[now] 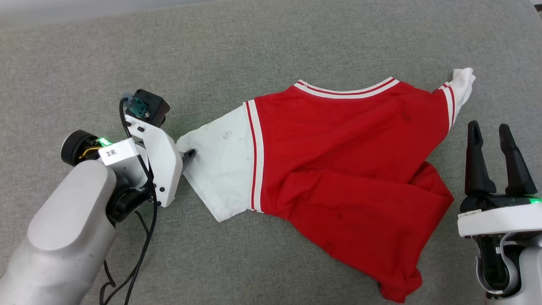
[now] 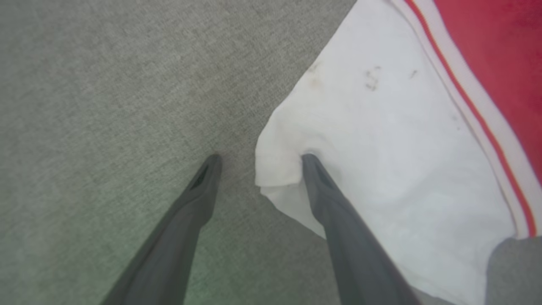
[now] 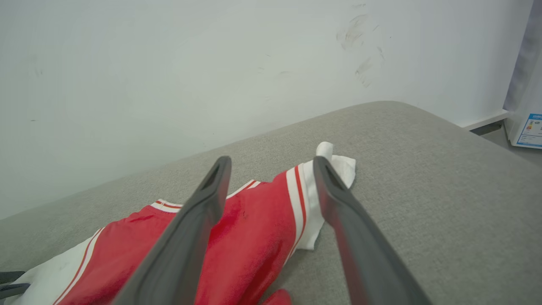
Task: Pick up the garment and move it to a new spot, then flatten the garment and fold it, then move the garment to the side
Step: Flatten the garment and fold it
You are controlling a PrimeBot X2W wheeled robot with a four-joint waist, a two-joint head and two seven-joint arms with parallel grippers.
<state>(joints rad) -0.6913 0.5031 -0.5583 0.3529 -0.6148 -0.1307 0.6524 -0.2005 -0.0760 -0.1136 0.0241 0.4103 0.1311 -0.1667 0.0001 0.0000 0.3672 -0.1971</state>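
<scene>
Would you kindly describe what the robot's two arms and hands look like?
The left forearm is pale grey, with a white wrist bracket, a black camera block, loose black cables, a green light and a white label. The left hand and right hand each have two long dark tapered fingers.

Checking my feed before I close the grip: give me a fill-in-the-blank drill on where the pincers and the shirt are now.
1. The left pincer is ___, with one finger on the garment's white sleeve.
2. Its other finger lies over the bare ___ surface.
3. The right pincer is open and holds ___.
4. The garment's body is ___ in colour.

Missing words: open; grey; nothing; red.
</scene>
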